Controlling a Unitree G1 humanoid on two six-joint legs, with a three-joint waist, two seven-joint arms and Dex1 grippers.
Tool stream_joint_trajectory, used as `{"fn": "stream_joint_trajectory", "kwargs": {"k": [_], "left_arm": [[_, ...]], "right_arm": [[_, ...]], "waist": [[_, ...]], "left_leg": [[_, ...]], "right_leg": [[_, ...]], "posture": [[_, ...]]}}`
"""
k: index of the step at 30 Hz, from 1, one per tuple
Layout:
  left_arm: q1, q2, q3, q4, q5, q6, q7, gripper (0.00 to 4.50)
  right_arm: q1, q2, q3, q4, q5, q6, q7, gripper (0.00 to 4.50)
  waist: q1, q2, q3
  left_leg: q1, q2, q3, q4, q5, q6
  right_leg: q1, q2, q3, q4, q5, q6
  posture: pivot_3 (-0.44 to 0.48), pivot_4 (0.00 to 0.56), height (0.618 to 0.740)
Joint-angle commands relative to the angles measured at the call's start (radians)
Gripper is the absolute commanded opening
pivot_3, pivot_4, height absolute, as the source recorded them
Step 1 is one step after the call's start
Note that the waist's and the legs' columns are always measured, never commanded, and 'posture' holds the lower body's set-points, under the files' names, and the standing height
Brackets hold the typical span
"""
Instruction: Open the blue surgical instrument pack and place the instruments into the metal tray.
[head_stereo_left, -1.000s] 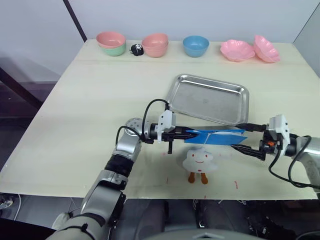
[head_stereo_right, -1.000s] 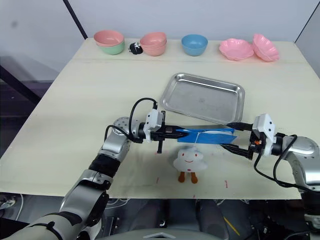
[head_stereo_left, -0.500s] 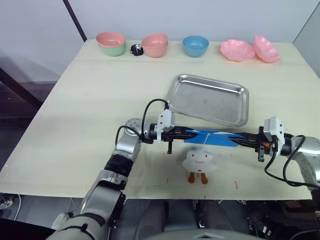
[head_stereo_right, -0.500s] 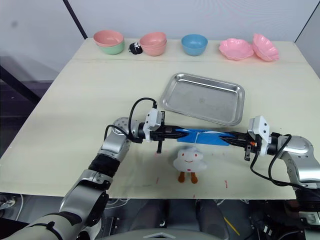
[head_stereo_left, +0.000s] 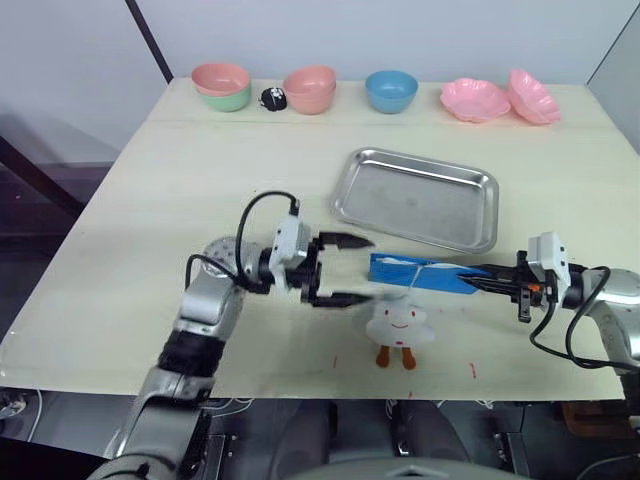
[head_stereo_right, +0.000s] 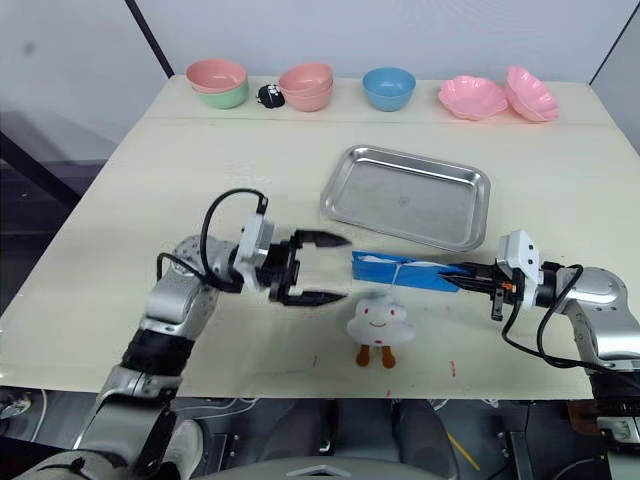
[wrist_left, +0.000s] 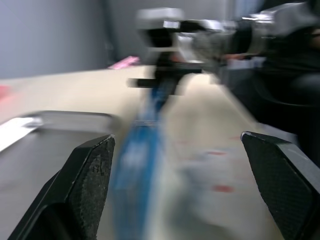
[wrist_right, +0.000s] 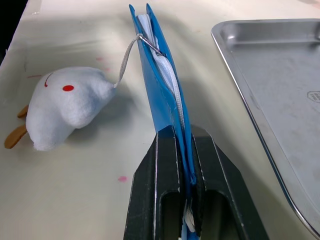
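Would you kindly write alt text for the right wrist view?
The right claw is clamped on one end of the blue surgical instrument pack, held on edge above the table. A white plush toy sits on the table, tied to its zipper by a cord; the metal tray lies alongside.

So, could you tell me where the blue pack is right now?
The blue surgical instrument pack stands on edge near the table's front, clamped at its right end by the right gripper, between the metal tray behind and the white cloud toy in front.
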Motion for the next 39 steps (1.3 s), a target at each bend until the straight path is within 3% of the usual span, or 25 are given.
{"fn": "stream_joint_trajectory", "kwargs": {"k": [1, 11, 14, 18, 19, 20, 22, 23, 25, 30, 39], "left_arm": [[0.0, -0.016, -0.086, -0.053, 0.054, -0.024, -0.001, 4.43], [-0.03, -0.121, -0.269, 0.151, 0.312, -0.171, 0.124, 4.43], [-0.031, -0.131, -0.259, 0.18, 0.324, -0.18, 0.149, 3.8], [-0.02, -0.114, -0.238, 0.168, 0.278, -0.18, 0.119, 2.14], [-0.019, -0.112, -0.224, 0.154, 0.249, -0.166, 0.11, 1.55], [-0.019, -0.111, -0.215, 0.144, 0.23, -0.155, 0.105, 1.37], [-0.032, -0.104, -0.171, 0.107, 0.16, -0.097, 0.096, 0.56], [-0.044, -0.09, -0.142, 0.089, 0.126, -0.072, 0.088, 0.56], [-0.063, -0.055, -0.092, 0.058, 0.073, -0.031, 0.069, 0.12], [-0.103, 0.043, 0.063, 0.057, -0.027, 0.061, 0.073, 0.02], [-0.07, 0.164, 0.145, 0.227, 0.038, 0.002, 0.082, 0.02]], "right_arm": [[-0.025, -0.001, -0.007, -0.009, 0.006, -0.014, 0.004, 0.0], [-0.015, 0.003, -0.01, -0.032, 0.009, -0.004, -0.009, 0.0], [-0.005, 0.003, -0.016, -0.048, 0.014, 0.003, -0.018, 0.0], [0.004, 0.007, -0.025, -0.052, 0.023, 0.006, -0.028, 0.0], [0.005, 0.006, -0.025, -0.051, 0.023, 0.006, -0.028, 0.0], [0.006, 0.006, -0.024, -0.052, 0.022, 0.005, -0.028, 0.0], [0.007, 0.004, -0.021, -0.052, 0.019, 0.003, -0.027, 0.0], [0.007, 0.005, -0.02, -0.052, 0.019, 0.004, -0.027, 0.0], [0.005, 0.006, -0.019, -0.05, 0.02, 0.003, -0.026, 0.0], [-0.003, 0.018, -0.015, -0.043, 0.024, 0.003, -0.023, 0.0], [-0.001, 0.024, -0.032, -0.063, 0.058, 0.03, -0.022, 0.0]], "waist": [[0.002, 0.0, 0.0], [0.0, 0.001, 0.0], [-0.001, 0.001, 0.0], [-0.002, 0.001, 0.0], [-0.002, 0.001, 0.0], [-0.002, 0.001, 0.0], [-0.002, 0.001, 0.0], [-0.002, 0.001, 0.0], [-0.002, 0.001, 0.0], [-0.005, 0.001, 0.0], [-0.003, 0.002, 0.001]], "left_leg": [[0.0, 0.0, 0.0, 0.0, 0.0, 0.0], [0.0, 0.0, 0.001, 0.0, 0.0, 0.0], [0.0, 0.0, 0.001, 0.0, 0.0, 0.0], [0.0, 0.0, 0.001, 0.0, 0.0, 0.0], [0.0, 0.0, 0.001, 0.0, 0.0, 0.0], [0.0, 0.0, 0.001, 0.0, 0.0, 0.0], [0.0, 0.0, 0.001, 0.0, 0.0, 0.0], [0.001, 0.0, 0.001, 0.0, 0.0, 0.0], [0.0, 0.0, 0.001, 0.0, 0.0, 0.0], [0.0, 0.0, 0.001, 0.0, 0.0, 0.0], [0.0, 0.0, 0.001, 0.0, 0.0, 0.0]], "right_leg": [[0.0, 0.0, 0.0, 0.0, 0.0, 0.0], [0.0, 0.001, 0.001, 0.0, 0.0, 0.0], [0.0, 0.001, 0.001, 0.0, 0.0, 0.0], [0.0, 0.001, 0.001, 0.001, 0.0, 0.0], [0.0, 0.001, 0.001, 0.001, 0.0, 0.0], [0.0, 0.001, 0.001, 0.0, 0.0, 0.0], [0.0, 0.001, 0.001, 0.001, 0.0, 0.0], [0.0, 0.001, 0.001, 0.001, 0.0, 0.0], [0.0, 0.001, 0.001, 0.001, 0.0, 0.0], [0.0, 0.001, 0.001, 0.0, 0.0, 0.0], [0.0, 0.001, 0.001, 0.0, 0.0, 0.0]], "posture": [[0.0, 0.15, 0.74], [0.0, 0.15, 0.74], [0.0, 0.15, 0.74], [0.0, 0.15, 0.74], [0.0, 0.15, 0.74], [0.0, 0.15, 0.74], [0.0, 0.15, 0.74], [0.0, 0.15, 0.74], [0.0, 0.15, 0.74], [0.0, 0.15, 0.74], [0.0, 0.15, 0.74]]}}
